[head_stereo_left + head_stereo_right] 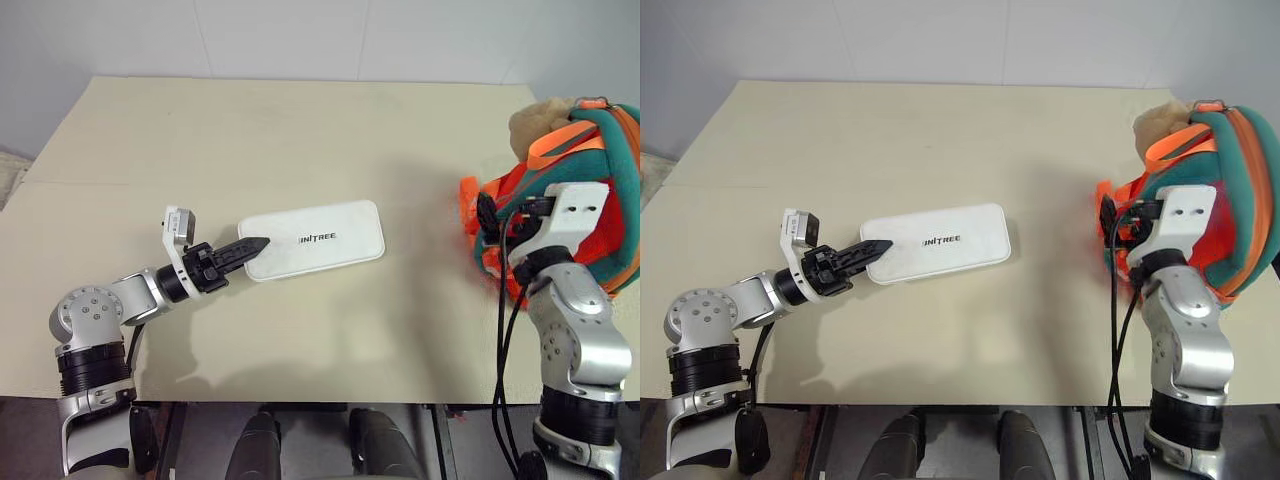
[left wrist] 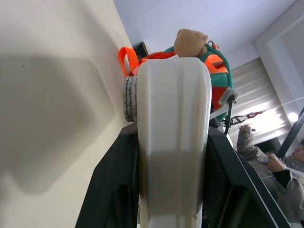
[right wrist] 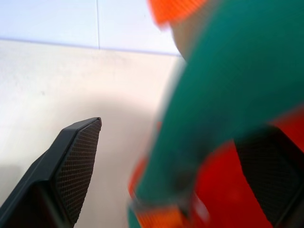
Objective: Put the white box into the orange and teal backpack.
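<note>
From the head, my left hand [image 1: 243, 250] pinches the flat white rectangular box [image 1: 314, 239] by one short end; it may pivot. At my right wrist, my right hand [image 3: 175, 156], spread around the orange and teal fabric backpack [image 3: 228, 90], could tip it over.

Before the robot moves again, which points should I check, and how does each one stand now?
1. Left gripper shut on the white box at its short end: ok.
2. Box lies flat on the table: ok.
3. Right gripper open, one finger on each side of the teal edge of the orange and teal backpack: ok.
4. Backpack opening unzipped: cannot tell.
5. Table between box and backpack free: ok.
</note>
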Robot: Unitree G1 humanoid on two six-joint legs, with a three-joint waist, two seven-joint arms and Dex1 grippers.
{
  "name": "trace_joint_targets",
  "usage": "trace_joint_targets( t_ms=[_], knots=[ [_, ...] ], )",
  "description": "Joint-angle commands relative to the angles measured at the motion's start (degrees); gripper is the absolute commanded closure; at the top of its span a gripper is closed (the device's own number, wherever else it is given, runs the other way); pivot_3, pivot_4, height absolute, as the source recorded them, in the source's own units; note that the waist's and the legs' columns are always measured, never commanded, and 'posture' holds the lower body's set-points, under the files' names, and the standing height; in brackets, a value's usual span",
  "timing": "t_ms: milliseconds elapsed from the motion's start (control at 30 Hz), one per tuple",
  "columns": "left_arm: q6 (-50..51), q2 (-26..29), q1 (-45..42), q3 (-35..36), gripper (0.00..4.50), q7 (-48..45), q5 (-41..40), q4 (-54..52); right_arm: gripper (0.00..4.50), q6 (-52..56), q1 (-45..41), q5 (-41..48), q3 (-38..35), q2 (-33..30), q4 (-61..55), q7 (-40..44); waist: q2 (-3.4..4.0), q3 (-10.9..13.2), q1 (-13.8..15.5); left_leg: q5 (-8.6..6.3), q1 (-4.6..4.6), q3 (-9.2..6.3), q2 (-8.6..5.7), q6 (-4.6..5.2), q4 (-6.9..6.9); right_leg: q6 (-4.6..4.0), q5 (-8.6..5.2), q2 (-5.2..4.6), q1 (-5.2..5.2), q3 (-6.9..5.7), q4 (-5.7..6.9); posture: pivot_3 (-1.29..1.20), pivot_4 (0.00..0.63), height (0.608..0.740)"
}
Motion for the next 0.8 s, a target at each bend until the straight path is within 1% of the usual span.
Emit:
trace_joint_targets(
  t_ms=[33,67,167,233,267,367,433,533,567,800],
  knots=[
    [-0.7,0.0,-0.4,1.4,3.19,-0.1,-2.6,-2.8,0.0,-3.2,-3.7,-2.3,1.0,0.4,2.2,-2.1,0.01,0.0,0.0,0.0,-0.01,0.0,0.0,0.0,-0.01,0.04,0.02,0.0,-0.01,0.0,0.0,0.0,0.15,0.74],
    [-0.7,0.0,-0.2,1.5,3.19,0.0,-2.7,-2.9,0.0,-3.8,-4.4,-3.3,1.4,0.3,3.1,-2.6,0.01,0.0,0.0,0.0,-0.02,0.0,0.0,0.0,-0.03,0.12,0.06,0.0,-0.03,0.0,0.0,0.0,0.15,0.74],
    [-0.7,-0.1,0.5,2.0,3.19,0.5,-3.5,-3.7,0.63,-5.1,-5.4,-4.9,2.2,0.2,5.4,-2.9,0.01,0.0,0.0,-0.01,-0.03,0.0,0.0,0.0,-0.09,0.13,0.06,0.0,-0.08,0.0,0.01,0.0,0.15,0.74],
    [-0.7,-0.2,1.0,2.6,3.19,1.1,-4.2,-4.3,1.24,-5.5,-5.8,-5.0,2.2,0.3,5.8,-2.8,0.01,0.0,0.0,0.0,-0.09,0.01,0.0,-0.01,-0.16,0.13,0.05,0.0,-0.16,0.0,0.02,0.0,0.15,0.74],
    [-0.6,-0.1,1.4,2.8,3.19,1.4,-4.6,-4.6,1.66,-5.5,-6.1,-4.8,2.1,0.4,6.0,-2.7,0.01,0.0,0.0,0.0,-0.15,0.01,0.0,-0.01,-0.16,0.13,0.05,0.0,-0.24,0.0,0.05,0.0,0.15,0.74],
    [-0.4,0.0,2.3,3.5,3.19,2.1,-5.3,-5.4,2.63,-5.3,-6.9,-4.1,1.8,0.2,6.2,-2.0,0.02,0.0,-0.2,0.02,-0.33,0.01,0.01,-0.04,-0.15,0.13,0.05,0.0,-0.48,0.0,0.17,0.0,0.15,0.74],
    [-0.8,-0.2,2.4,4.5,3.19,3.0,-6.4,-5.4,3.43,-4.9,-7.3,-3.5,2.5,0.0,5.8,-0.6,0.03,0.0,-0.3,0.02,-0.33,0.01,0.02,-0.04,-0.15,0.13,0.05,0.01,-0.49,0.01,0.18,0.0,0.15,0.74],
    [-1.7,-0.3,2.0,5.7,3.19,4.0,-7.6,-5.1,4.36,-4.0,-7.9,-2.1,3.7,0.0,4.4,1.6,0.03,0.0,-0.3,0.02,-0.34,0.01,0.02,-0.04,-0.11,0.14,0.06,0.01,-0.49,0.0,0.19,0.0,0.15,0.74],
    [-2.0,-0.1,1.9,5.9,3.19,4.1,-7.7,-5.0,4.5,-3.4,-8.2,-1.3,4.0,0.2,3.7,2.4,0.03,0.0,-0.3,0.02,-0.35,0.01,0.02,-0.04,-0.08,0.16,0.07,0.01,-0.49,0.01,0.18,0.0,0.15,0.74],
    [-4.9,3.0,-0.4,7.6,3.19,3.9,-7.1,-1.6,4.5,4.7,-10.1,8.1,8.0,-0.6,-5.9,10.3,0.03,0.0,-0.3,0.02,-0.45,-0.01,0.02,-0.04,-0.02,0.2,0.09,0.02,-0.55,0.0,0.19,0.0,0.15,0.74]
  ],
)
